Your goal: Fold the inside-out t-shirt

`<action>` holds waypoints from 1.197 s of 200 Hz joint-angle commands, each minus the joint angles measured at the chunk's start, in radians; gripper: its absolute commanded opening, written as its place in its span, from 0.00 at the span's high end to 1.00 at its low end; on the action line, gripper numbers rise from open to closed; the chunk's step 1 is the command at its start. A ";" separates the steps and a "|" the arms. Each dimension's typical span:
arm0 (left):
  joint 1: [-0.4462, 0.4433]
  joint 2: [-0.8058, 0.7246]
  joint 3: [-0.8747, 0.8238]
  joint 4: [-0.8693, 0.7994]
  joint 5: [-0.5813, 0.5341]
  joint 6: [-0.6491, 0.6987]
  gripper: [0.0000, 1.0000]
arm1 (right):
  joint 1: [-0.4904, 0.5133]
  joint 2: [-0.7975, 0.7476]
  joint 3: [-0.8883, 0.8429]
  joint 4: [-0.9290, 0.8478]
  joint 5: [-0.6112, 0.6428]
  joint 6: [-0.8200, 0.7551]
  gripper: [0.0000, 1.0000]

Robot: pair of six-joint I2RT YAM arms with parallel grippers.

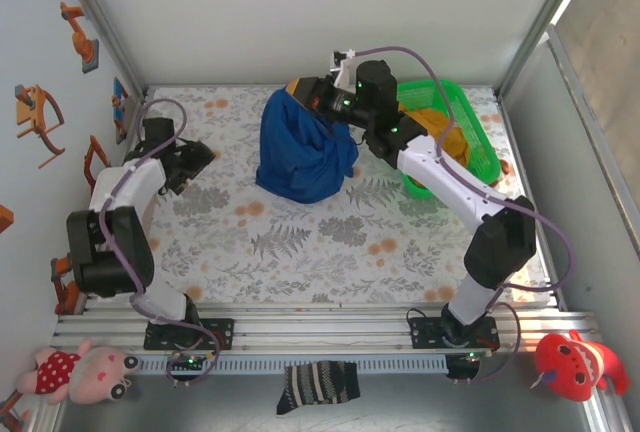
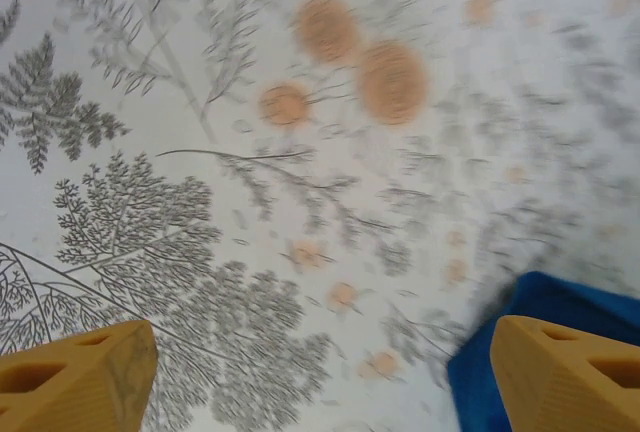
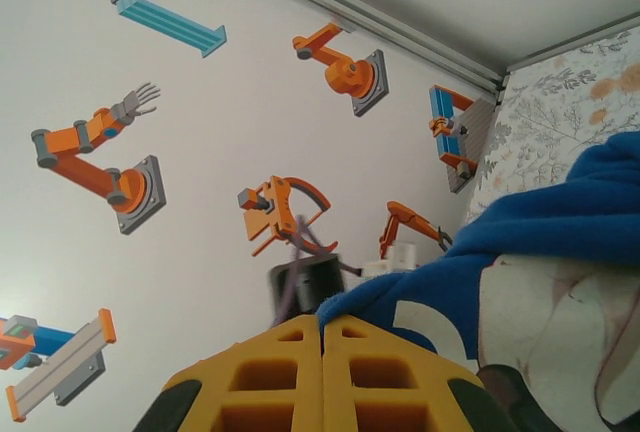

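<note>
The inside-out t-shirt (image 1: 300, 152) is a royal-blue bundle hanging over the far middle of the floral table (image 1: 300, 242), its lower part resting on the cloth. My right gripper (image 1: 300, 90) is shut on its top edge. In the right wrist view the yellow fingertips (image 3: 322, 320) meet with a blue fold (image 3: 560, 222) pinched at their tip. My left gripper (image 1: 195, 162) hovers low at the left of the table, apart from the shirt. Its yellow fingers stand wide open (image 2: 320, 330) over bare tablecloth, with a blue corner (image 2: 560, 302) behind the right finger.
A green basket (image 1: 470, 137) at the far right holds a mustard-yellow garment (image 1: 435, 122), partly under the right arm. A striped sock (image 1: 318, 384) and two plush toys (image 1: 85, 370) (image 1: 580, 360) lie below the front rail. Walls enclose the table on three sides.
</note>
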 commanded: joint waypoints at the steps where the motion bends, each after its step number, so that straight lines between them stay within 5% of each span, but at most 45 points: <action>1: -0.072 -0.185 -0.034 -0.033 0.057 0.029 0.11 | -0.006 -0.009 -0.011 0.058 -0.011 -0.006 1.00; 39: -0.285 -0.404 -0.109 0.045 0.045 -0.090 0.06 | -0.009 -0.003 -0.042 0.032 0.016 -0.034 1.00; 68: -0.421 -0.432 -0.102 0.149 0.009 -0.124 0.04 | -0.008 -0.002 -0.064 0.036 0.027 -0.029 1.00; 133: -0.494 -0.251 -0.035 0.238 -0.037 -0.133 0.06 | -0.003 0.007 -0.082 0.070 0.027 0.010 1.00; 149: -0.493 -0.191 -0.009 0.251 -0.044 -0.122 0.21 | -0.002 0.005 -0.080 0.082 0.020 0.024 1.00; 187: -0.407 -0.080 0.146 0.187 -0.026 -0.039 1.00 | -0.044 0.028 0.048 0.085 -0.048 0.064 1.00; 239: -0.186 -0.101 0.378 0.171 0.172 -0.049 1.00 | -0.199 0.015 0.104 0.456 -0.127 0.324 1.00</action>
